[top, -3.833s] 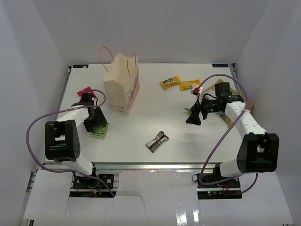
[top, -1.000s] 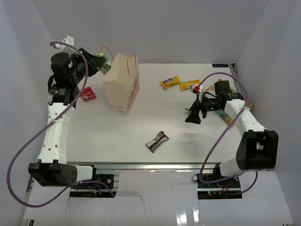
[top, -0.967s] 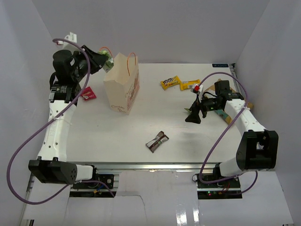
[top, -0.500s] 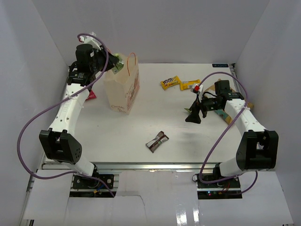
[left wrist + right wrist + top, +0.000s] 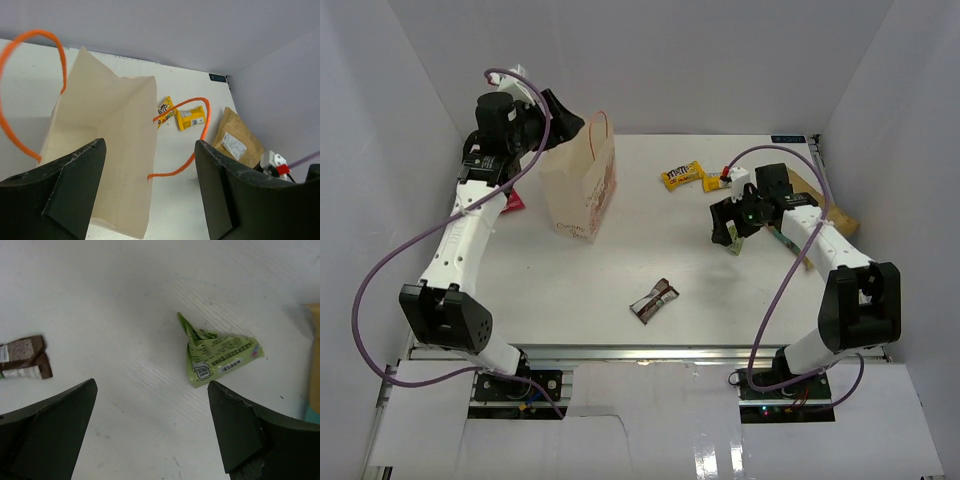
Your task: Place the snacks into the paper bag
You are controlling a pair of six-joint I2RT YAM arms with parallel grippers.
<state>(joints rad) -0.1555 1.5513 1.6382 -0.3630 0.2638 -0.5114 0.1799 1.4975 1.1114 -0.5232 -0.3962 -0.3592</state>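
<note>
Left jaws apart over boxy paper bag (image 5: 112,135), right jaws apart — crinkly green packet (image 5: 220,357) beneath

Pink-red packet (image 5: 514,201) mostly behind left arm (image 5: 460,232)

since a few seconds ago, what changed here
The left claw carried a green packet up from the table to over the paper bag and opened; that packet is out of sight now. The right claw shifted slightly above the other green packet. Bag, yellow packets and bar stayed put.
</note>
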